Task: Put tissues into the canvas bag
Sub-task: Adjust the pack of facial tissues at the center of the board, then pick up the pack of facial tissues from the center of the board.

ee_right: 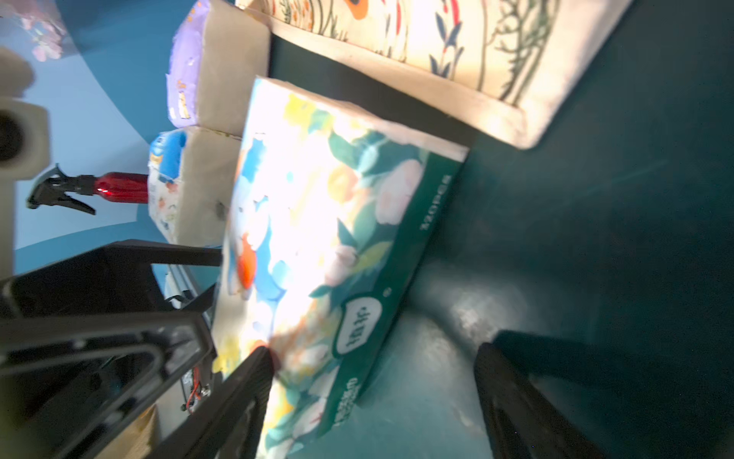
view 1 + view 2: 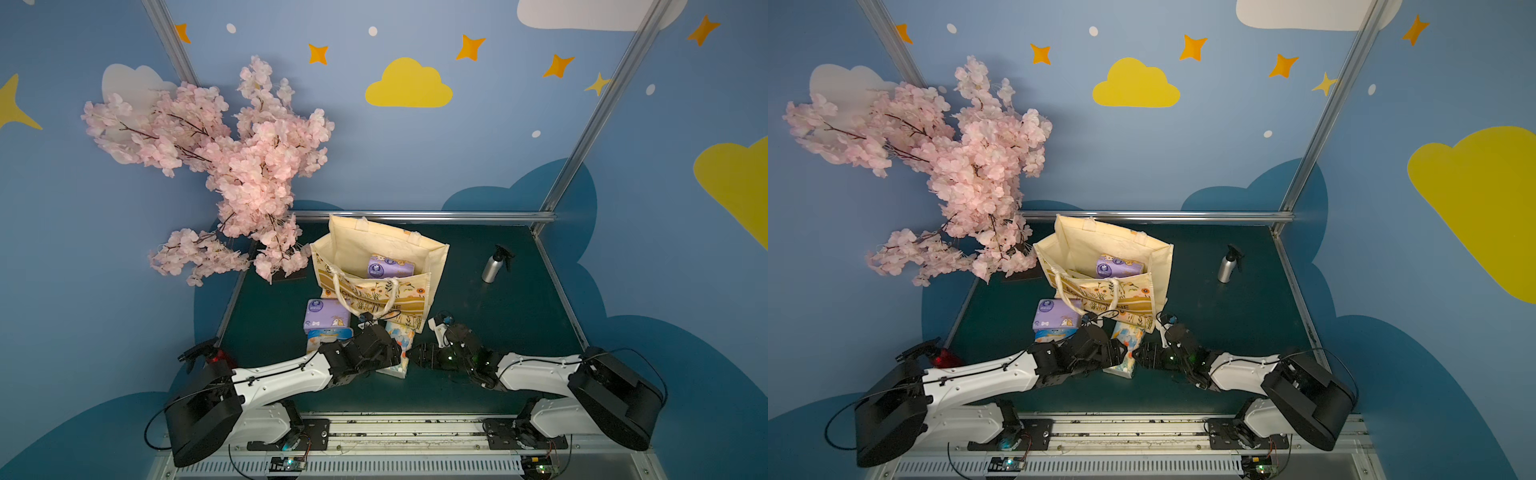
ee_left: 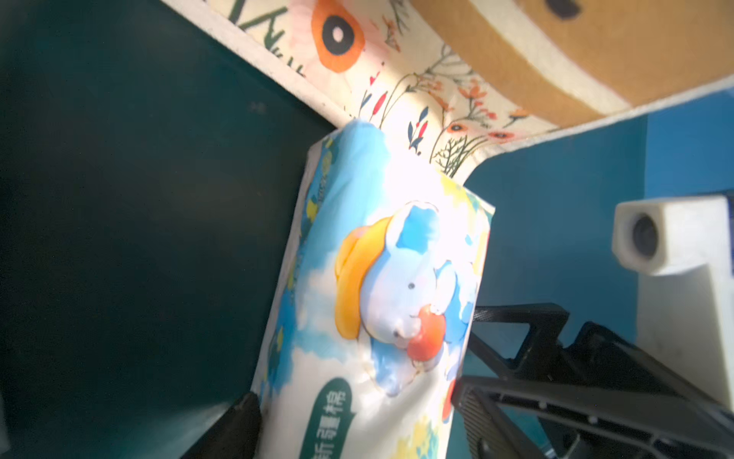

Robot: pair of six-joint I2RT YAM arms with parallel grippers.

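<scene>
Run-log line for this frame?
left gripper: at cartoon pack, grip unclear | right gripper: open, at same pack | canvas bag: purple pack inside

The bag [image 2: 361, 237] stands with its mouth open upward. A purple pack [image 2: 390, 267] fills its right side, and room shows to the left. Blossom branches [image 2: 270, 249] overhang just beside the bag's left. Other packs [image 2: 326, 316] crowd its front left. The left hand [image 2: 395, 353] and right hand [image 2: 415, 355] flank the cartoon pack [image 2: 400, 340]. The surface [image 2: 519, 324] on the right lies free except for a silver bottle [image 2: 491, 268] at the rear.
</scene>
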